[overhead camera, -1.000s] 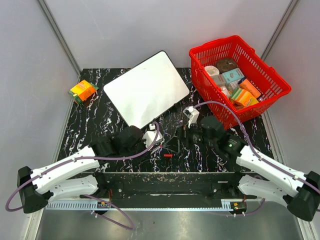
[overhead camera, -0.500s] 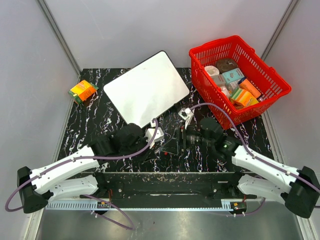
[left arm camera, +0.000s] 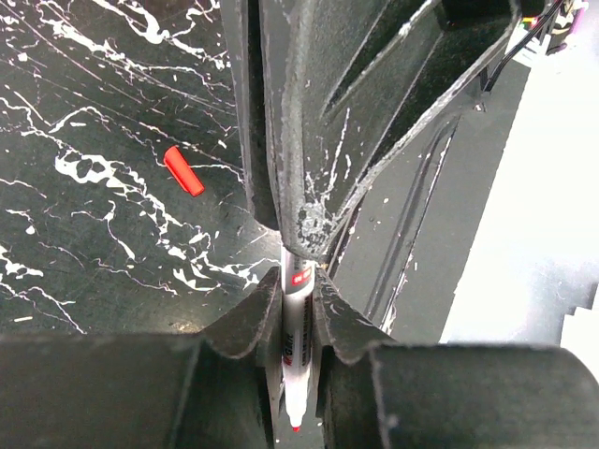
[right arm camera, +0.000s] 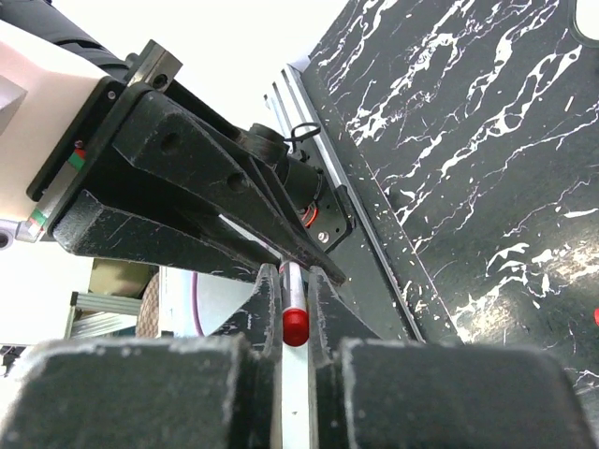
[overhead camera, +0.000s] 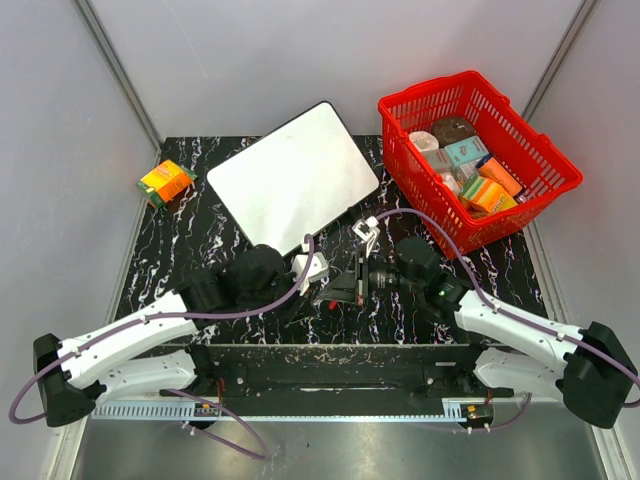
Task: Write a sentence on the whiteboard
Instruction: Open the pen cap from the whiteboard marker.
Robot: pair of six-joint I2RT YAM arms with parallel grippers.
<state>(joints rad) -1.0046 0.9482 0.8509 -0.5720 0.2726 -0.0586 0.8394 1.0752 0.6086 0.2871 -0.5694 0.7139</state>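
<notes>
Both arms meet at lower centre of the top view, on one marker.
- Left gripper: fingers pressed onto the barrel near the bare red nib.
- Right gripper: clamped on the red tail end, facing the left one.
- Red cap: off, lying on the black marble table.
- Whiteboard: flat and skewed at upper centre, well apart from the pen. No sentence on it yet.

Risks, as judgement:
- With both grippers pinching, a pull by either arm before the other lets go could twist the marker, bend it or pop it out.
- If the right arm keeps only the tail, that long lever may let the nib wander or slip under writing pressure.
- The board looks unfixed, so nib pressure could push it toward the red basket.
- The exposed nib could smear the fingers or the table.
</notes>
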